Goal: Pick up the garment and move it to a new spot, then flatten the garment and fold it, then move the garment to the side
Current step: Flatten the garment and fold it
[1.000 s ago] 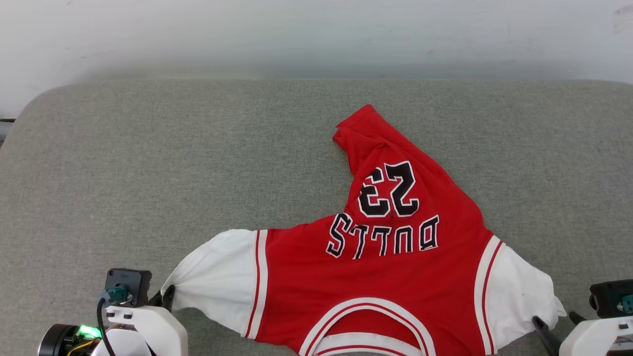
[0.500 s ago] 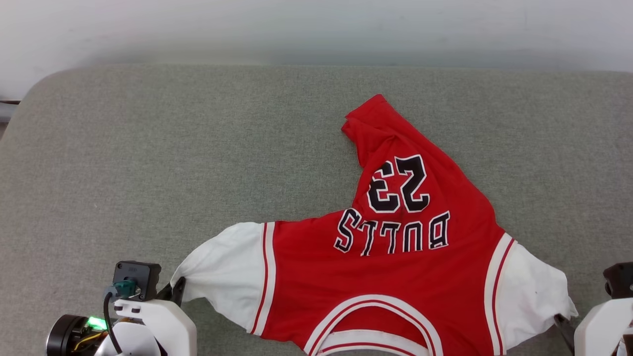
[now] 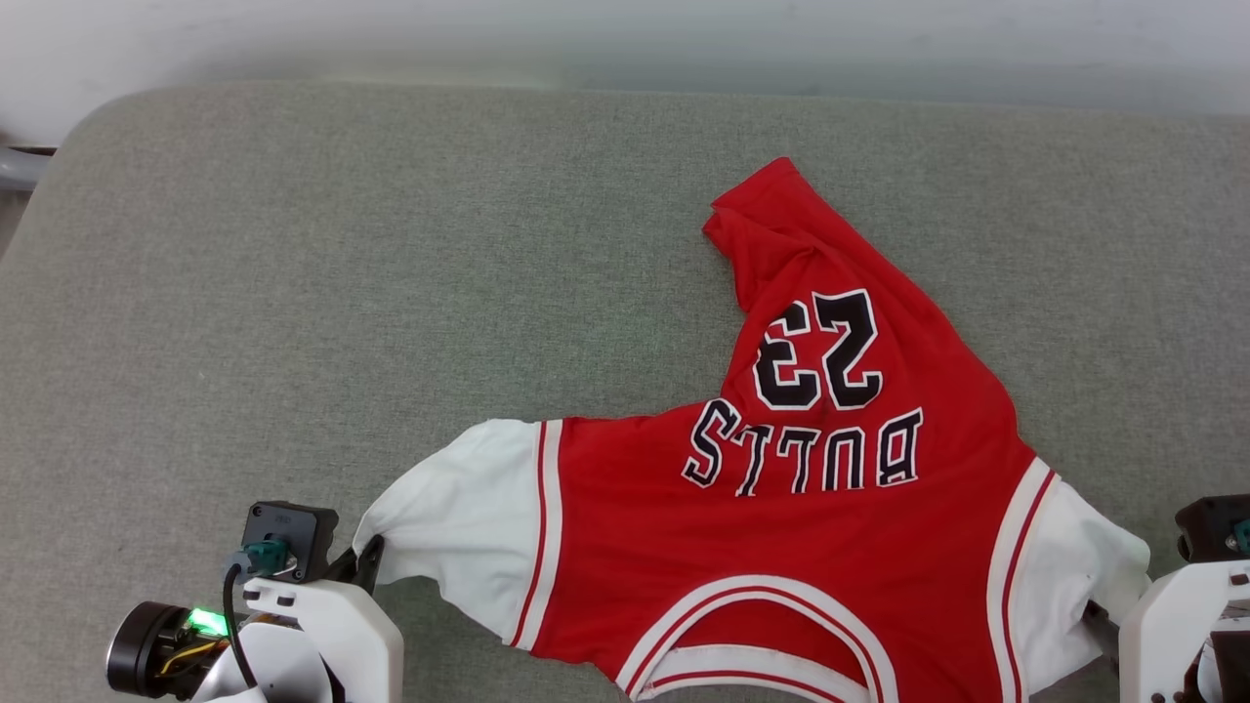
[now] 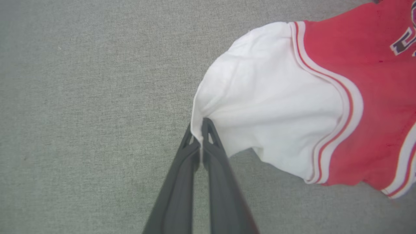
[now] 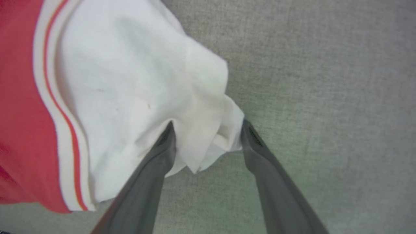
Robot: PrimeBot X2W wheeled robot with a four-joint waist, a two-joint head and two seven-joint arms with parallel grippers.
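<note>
Where the left tool (image 4: 199, 131) is clenched on the cuff of one white sleeve, the garment (image 3: 781, 547) begins. It lies across the grey fabric-covered tabletop (image 3: 293, 293), "BULLS 23" lettering up, red body bunched toward the far side. At the other white sleeve, the right tool (image 5: 208, 130) stands released, with the cuff between its spread fingers.

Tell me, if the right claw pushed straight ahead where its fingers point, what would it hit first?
Likely the garment: its bunched white sleeve sits between the fingers of the open right gripper. Past that lies the grey padded surface, though depth is hard to judge.
</note>
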